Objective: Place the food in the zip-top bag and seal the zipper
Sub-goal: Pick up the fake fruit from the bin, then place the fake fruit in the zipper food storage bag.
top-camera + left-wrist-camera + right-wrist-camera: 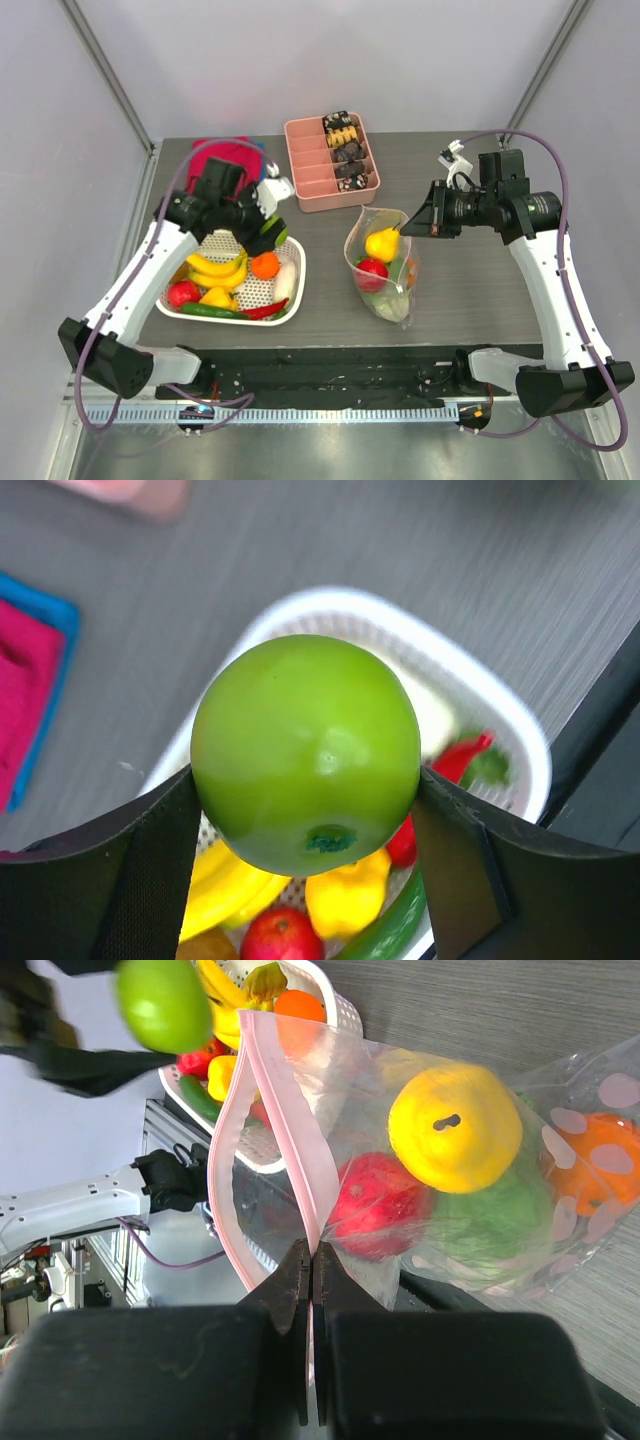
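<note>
Bringing the green apple (300,720), clamped in your left tool (307,775) over the basket (296,262), to the zip-top bag (398,300) on the table (480,290), you could knock its zipper (285,1130) from your right tool's (312,1255) thin pinch.

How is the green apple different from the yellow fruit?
The green apple is clamped in the left gripper above the white basket; the yellow fruit lies inside the zip-top bag. The apple is round, the yellow fruit pear-shaped. Both are smooth and glossy.
</note>
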Robot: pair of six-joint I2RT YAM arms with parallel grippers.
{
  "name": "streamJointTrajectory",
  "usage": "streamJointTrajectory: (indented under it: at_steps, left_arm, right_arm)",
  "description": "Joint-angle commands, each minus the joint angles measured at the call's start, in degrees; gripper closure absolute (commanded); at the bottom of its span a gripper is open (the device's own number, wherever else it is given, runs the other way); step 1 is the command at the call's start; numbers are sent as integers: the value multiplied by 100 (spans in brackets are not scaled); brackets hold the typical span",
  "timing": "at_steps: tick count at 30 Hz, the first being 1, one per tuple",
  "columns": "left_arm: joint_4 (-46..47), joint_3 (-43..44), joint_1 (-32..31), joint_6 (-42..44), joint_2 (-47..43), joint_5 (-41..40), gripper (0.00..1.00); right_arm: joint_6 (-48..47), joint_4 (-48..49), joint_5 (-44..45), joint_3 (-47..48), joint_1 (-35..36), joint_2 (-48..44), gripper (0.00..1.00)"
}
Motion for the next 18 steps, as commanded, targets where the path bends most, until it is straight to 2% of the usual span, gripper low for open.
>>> streamJointTrajectory:
  at_steps: [1, 2, 4, 8, 9, 13, 18]
  left_arm:
    - [488, 1266, -47, -1266, 23, 1170, 44]
    - [683, 1427, -99, -1756, 93, 1260, 44]
    - [1270, 1804, -492, -2146, 155, 1253, 44]
    - [1545, 2622, -1198, -2857, 655, 1261, 44]
    - [1695, 2737, -1277, -3329, 865, 1340, 44]
    - [1828, 3045, -1883, -3483, 1358, 1288, 43]
    - [1609, 2932, -2498, -3387, 1675, 876, 42]
  right_arm:
    - [34, 232, -71, 97, -6, 13, 99]
    - [51, 241, -79, 71, 3, 13, 99]
    - [52, 250, -71, 62, 3, 13, 99]
    - [87, 232, -79, 80, -6, -5, 99]
    - [96, 241, -88, 80, 3, -14, 99]
    - [139, 241, -106, 115, 12, 21, 99]
    - [113, 127, -80, 247, 3, -22, 99]
